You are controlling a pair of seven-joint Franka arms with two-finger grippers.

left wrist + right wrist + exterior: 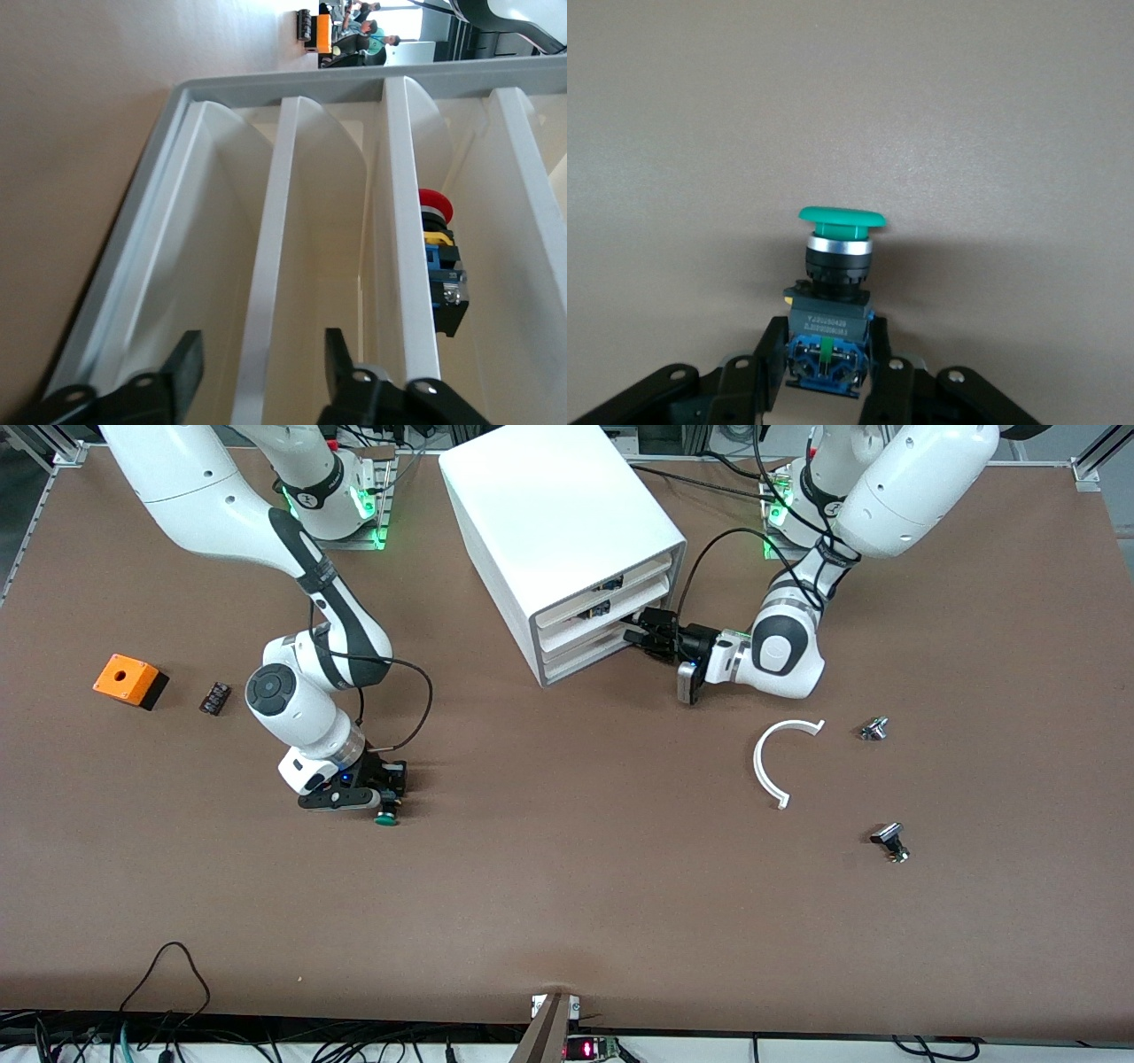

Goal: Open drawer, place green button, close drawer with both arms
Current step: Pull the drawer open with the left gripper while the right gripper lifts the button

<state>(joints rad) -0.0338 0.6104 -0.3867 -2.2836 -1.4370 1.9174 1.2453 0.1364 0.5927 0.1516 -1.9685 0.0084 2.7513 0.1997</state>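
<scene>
Both arms engaged: button gripped, drawer front addressed.

The right gripper point(824, 376) pinches the button point(833, 283) by its body, green cap pointing away from the wrist, low over mid-tabletop. The left gripper point(647, 638), jaws part-spread, faces the closed second-lowest drawer point(589, 657); the cabinet point(558, 531) lies toward the base edge.

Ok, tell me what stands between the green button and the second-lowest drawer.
Only bare table lies between them. But the drawer is not yet open, and the left claw sits right at its front. The right claw is shut on the button.
</scene>
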